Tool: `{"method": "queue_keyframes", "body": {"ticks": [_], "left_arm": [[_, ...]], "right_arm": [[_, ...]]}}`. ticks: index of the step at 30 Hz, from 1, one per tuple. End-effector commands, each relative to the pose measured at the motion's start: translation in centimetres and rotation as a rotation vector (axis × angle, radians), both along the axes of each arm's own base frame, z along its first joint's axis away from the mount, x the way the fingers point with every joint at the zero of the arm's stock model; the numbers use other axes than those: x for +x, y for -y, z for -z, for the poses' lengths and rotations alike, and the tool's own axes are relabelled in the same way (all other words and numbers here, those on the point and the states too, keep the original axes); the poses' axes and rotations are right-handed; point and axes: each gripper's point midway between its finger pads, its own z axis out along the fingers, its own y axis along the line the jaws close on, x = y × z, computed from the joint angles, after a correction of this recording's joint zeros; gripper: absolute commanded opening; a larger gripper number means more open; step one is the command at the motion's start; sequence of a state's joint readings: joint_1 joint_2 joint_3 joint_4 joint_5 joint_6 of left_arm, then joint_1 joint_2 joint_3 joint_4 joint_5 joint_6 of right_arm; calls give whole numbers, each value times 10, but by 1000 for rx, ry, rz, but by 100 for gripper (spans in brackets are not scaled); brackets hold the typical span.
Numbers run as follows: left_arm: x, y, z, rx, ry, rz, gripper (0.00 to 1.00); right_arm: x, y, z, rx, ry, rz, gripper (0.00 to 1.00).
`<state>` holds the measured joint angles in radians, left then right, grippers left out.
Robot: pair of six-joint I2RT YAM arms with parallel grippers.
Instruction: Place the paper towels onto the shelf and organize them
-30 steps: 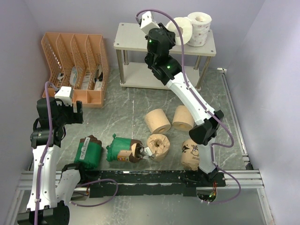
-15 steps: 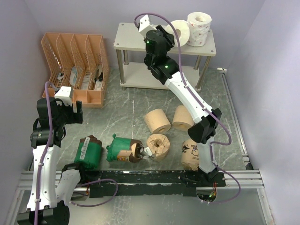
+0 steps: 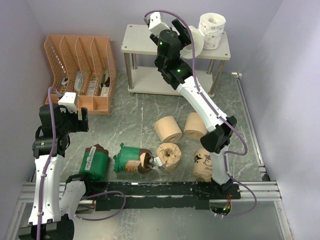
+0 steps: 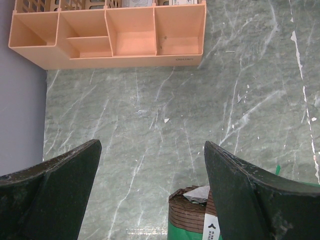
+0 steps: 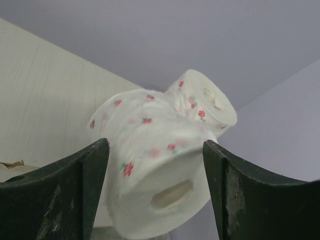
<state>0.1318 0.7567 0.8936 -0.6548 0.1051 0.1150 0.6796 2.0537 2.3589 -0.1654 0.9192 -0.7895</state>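
Observation:
My right gripper (image 3: 186, 36) (image 5: 156, 144) reaches over the shelf's top board (image 3: 140, 37) (image 5: 45, 100). Its fingers stand open on either side of a white red-specked paper towel roll (image 3: 199, 39) (image 5: 160, 170), which lies tilted on the board. A second white specked roll (image 3: 212, 30) (image 5: 205, 100) stands upright behind it. Tan rolls (image 3: 168, 129) (image 3: 195, 125) (image 3: 170, 156), a cartoon-print brown roll (image 3: 204, 164) and green-wrapped rolls (image 3: 127, 160) (image 3: 95, 161) lie on the table. My left gripper (image 3: 80, 120) (image 4: 152, 145) hangs open above one green roll (image 4: 200, 215).
An orange perforated file organizer (image 3: 80, 70) (image 4: 110, 35) stands at the back left, holding small items. The shelf's lower board (image 3: 145, 80) sits between silver legs. Lilac walls close in on the left, back and right; a metal rail (image 3: 250, 190) runs along the near edge.
My right gripper's jaws have spread apart, letting go of the white specked roll on the top board. The left arm has not moved.

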Motion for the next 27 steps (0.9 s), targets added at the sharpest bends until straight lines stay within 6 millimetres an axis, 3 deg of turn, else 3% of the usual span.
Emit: {"method": "queue_keyframes", "body": {"ticks": [1, 12, 15, 17, 19, 20, 21, 23, 27], "left_arm": [[3, -2, -11, 8, 37, -15, 95], [4, -3, -10, 10, 33, -20, 95], [4, -4, -9, 10, 31, -23, 95], [4, -5, -9, 9, 28, -26, 95], [4, -6, -10, 7, 29, -28, 95], [4, -7, -10, 7, 28, -30, 95], [3, -6, -11, 6, 30, -29, 95], [3, -6, -11, 6, 29, -24, 95], [3, -3, -10, 1, 23, -5, 95]], "right_arm": [[4, 5, -24, 53, 75, -24, 75], [18, 27, -22, 136, 68, -50, 75], [5, 22, -20, 170, 43, -60, 76], [-23, 18, -18, 235, 9, -79, 77], [-53, 4, 6, 302, -68, -155, 77], [-66, -3, 44, 302, -145, -194, 78], [-86, 2, 50, 363, -133, -229, 79], [-110, 16, 83, 470, -143, -219, 79], [-140, 58, 152, 574, -186, -34, 76]]}}
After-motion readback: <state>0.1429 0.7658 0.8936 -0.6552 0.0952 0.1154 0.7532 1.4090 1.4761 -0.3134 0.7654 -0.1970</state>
